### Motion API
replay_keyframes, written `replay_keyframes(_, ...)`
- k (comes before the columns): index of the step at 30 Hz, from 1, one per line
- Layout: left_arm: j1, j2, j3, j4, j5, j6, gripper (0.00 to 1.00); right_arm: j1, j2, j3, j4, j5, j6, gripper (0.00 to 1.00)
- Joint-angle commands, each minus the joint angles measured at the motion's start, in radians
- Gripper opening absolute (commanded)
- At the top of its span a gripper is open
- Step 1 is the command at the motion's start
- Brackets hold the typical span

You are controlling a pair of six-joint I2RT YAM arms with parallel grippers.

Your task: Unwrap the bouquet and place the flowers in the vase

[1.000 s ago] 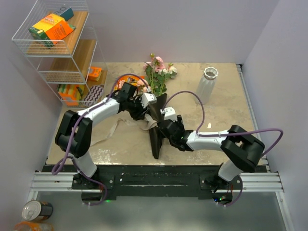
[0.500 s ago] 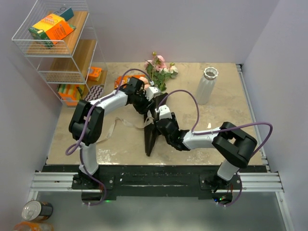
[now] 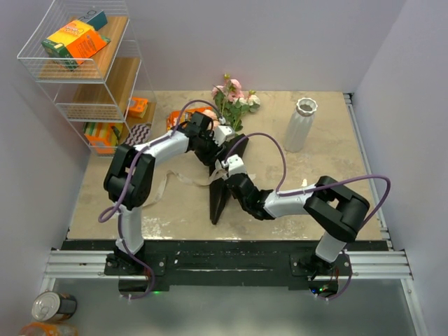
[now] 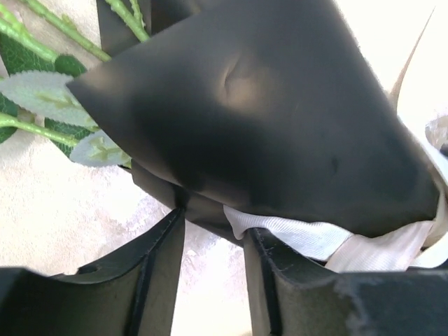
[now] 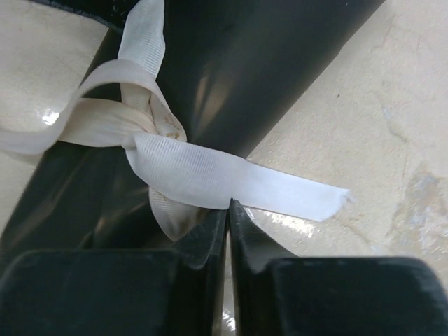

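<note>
wrapper and flowers now lie a little further back and at a different slant on the table than a second ago, and both arms have moved closer together. my right end effector is pressed together on the free tail of the ribbon, yet the knot is still tied, so i judge the pull dragged the bundle rather than loosening it. my left end effector is spread, the wrapper's fold at its tips. the vase stands well apart, to the right.

On your table lie the black-wrapped bouquet and its ribbon; the vase stands upright, back right.
</note>
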Motion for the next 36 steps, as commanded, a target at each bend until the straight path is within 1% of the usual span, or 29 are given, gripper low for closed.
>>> replay_keyframes(1, -0.003, -0.086, -0.024, -0.04, -0.037, 0.032, 0.5, 0.007, -0.045, -0.004, 0.043, -0.002, 0.019, 0.03)
replay_keyframes(2, -0.002, -0.124, -0.03, -0.049, -0.041, 0.051, 0.53, 0.007, -0.057, -0.004, 0.033, 0.004, 0.024, 0.01)
replay_keyframes(3, 0.005, -0.147, -0.041, -0.078, -0.048, 0.061, 0.6, 0.007, -0.068, -0.011, 0.015, 0.02, 0.031, 0.0)
replay_keyframes(5, 0.014, -0.219, -0.05, -0.118, -0.037, 0.094, 0.68, 0.007, -0.106, -0.02, 0.003, 0.027, 0.05, 0.0)
replay_keyframes(6, 0.026, -0.247, -0.07, -0.15, -0.022, 0.108, 0.72, 0.007, -0.118, -0.034, 0.003, 0.03, 0.05, 0.0)
replay_keyframes(7, 0.035, -0.276, -0.085, -0.164, 0.019, 0.125, 0.81, 0.007, -0.129, -0.038, -0.008, 0.036, 0.056, 0.0)
replay_keyframes(8, 0.041, -0.325, -0.104, -0.175, 0.043, 0.165, 0.86, 0.007, -0.143, -0.038, -0.017, 0.039, 0.065, 0.0)
replay_keyframes(10, 0.048, -0.364, -0.173, -0.19, 0.086, 0.199, 0.92, 0.007, -0.152, -0.035, -0.042, 0.054, 0.074, 0.0)
replay_keyframes(13, 0.048, -0.379, -0.239, -0.224, 0.139, 0.255, 0.93, 0.007, -0.166, -0.032, -0.074, 0.076, 0.09, 0.0)
replay_keyframes(15, 0.048, -0.361, -0.285, -0.195, 0.144, 0.268, 0.94, 0.005, -0.18, -0.034, -0.095, 0.096, 0.104, 0.0)
replay_keyframes(18, 0.048, -0.323, -0.345, -0.102, 0.077, 0.271, 0.93, 0.005, -0.214, -0.034, -0.12, 0.117, 0.113, 0.0)
replay_keyframes(23, 0.048, -0.255, -0.354, -0.026, 0.032, 0.289, 0.9, 0.004, -0.283, -0.029, -0.169, 0.12, 0.122, 0.0)
replay_keyframes(26, 0.048, -0.24, -0.345, 0.026, 0.008, 0.283, 0.79, 0.004, -0.307, -0.024, -0.201, 0.116, 0.128, 0.0)
replay_keyframes(27, 0.048, -0.238, -0.342, 0.047, 0.001, 0.277, 0.71, 0.004, -0.309, -0.024, -0.22, 0.111, 0.13, 0.0)
replay_keyframes(29, 0.048, -0.234, -0.339, 0.066, -0.003, 0.269, 0.62, 0.004, -0.316, -0.027, -0.237, 0.107, 0.145, 0.0)
replay_keyframes(30, 0.048, -0.234, -0.339, 0.081, -0.009, 0.268, 0.49, 0.004, -0.319, -0.028, -0.258, 0.103, 0.154, 0.0)
replay_keyframes(31, 0.048, -0.235, -0.339, 0.087, -0.012, 0.263, 0.41, 0.004, -0.329, -0.031, -0.269, 0.102, 0.163, 0.0)
replay_keyframes(32, 0.048, -0.237, -0.343, 0.104, -0.018, 0.259, 0.25, 0.002, -0.335, -0.037, -0.278, 0.102, 0.179, 0.0)
replay_keyframes(34, 0.048, -0.247, -0.352, 0.118, -0.031, 0.25, 0.1, 0.004, -0.355, -0.044, -0.295, 0.099, 0.195, 0.0)
replay_keyframes(35, 0.048, -0.25, -0.365, 0.129, -0.035, 0.249, 0.0, 0.004, -0.359, -0.047, -0.301, 0.099, 0.2, 0.0)
replay_keyframes(36, 0.048, -0.253, -0.369, 0.13, -0.048, 0.245, 0.0, 0.004, -0.364, -0.047, -0.318, 0.102, 0.203, 0.0)
